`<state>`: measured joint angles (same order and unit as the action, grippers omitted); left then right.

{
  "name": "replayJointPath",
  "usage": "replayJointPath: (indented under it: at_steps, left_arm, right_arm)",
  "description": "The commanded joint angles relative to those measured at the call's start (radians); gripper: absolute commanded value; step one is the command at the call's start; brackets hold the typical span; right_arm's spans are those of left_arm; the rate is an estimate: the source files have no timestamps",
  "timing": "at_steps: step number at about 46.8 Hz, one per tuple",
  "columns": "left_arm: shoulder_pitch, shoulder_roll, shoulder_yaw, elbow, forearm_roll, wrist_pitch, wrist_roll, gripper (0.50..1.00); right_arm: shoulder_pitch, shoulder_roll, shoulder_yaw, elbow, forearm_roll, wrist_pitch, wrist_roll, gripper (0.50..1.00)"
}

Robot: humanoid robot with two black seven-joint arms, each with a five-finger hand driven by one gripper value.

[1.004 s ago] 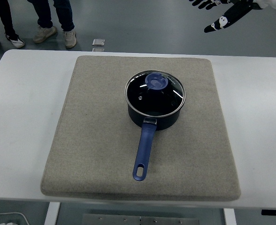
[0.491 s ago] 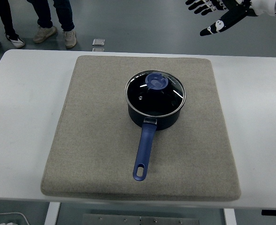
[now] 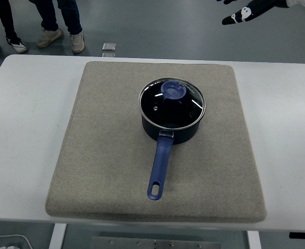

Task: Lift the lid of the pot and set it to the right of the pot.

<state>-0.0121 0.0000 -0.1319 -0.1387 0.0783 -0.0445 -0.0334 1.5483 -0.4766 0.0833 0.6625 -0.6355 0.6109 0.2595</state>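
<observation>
A dark blue saucepan (image 3: 170, 129) stands near the middle of the grey mat (image 3: 100, 155), its blue handle (image 3: 160, 166) pointing toward the table's near edge. The glass lid (image 3: 186, 106) sits on the pot, with its blue knob (image 3: 172, 90) toward the far side. My right hand (image 3: 244, 14) hangs high at the top right, beyond the table's far edge and well away from the pot. Its thumb sticks out, its fingers are spread and cut off by the picture's top, and it holds nothing. The left arm does not show.
The mat covers the centre of the white table (image 3: 28, 129), leaving bare strips left and right. Two people's legs and shoes (image 3: 59, 31) stand on the floor beyond the far left corner. A small metal object (image 3: 109, 50) lies on the floor there.
My right hand dropped slightly and then rose, so most of its fingers now leave the picture at the top. The pot and lid have not moved.
</observation>
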Motion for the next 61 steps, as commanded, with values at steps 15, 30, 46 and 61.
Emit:
replayJointPath:
  at_steps: [15,30,46,61]
  left_arm:
    - [0.000,0.000,0.000,-0.001,0.000,0.000,0.000,1.000]
    - [0.000,0.000,0.000,0.001,0.000,0.000,0.000,1.000]
    - [0.000,0.000,0.000,-0.001,0.000,0.000,0.000,1.000]
    - [0.000,0.000,0.000,0.001,0.000,0.000,0.000,1.000]
  right_arm:
    - [0.007,-0.030,-0.016,0.019,-0.167,0.000,0.001,0.903]
    - [-0.005,-0.013,-0.017,0.042,-0.354,0.000,0.006,0.903]
    - [0.001,-0.023,-0.017,0.092,-0.371,0.000,0.012,0.905]
    - [-0.004,-0.017,-0.011,0.282,-0.383,0.000,0.037,0.903]
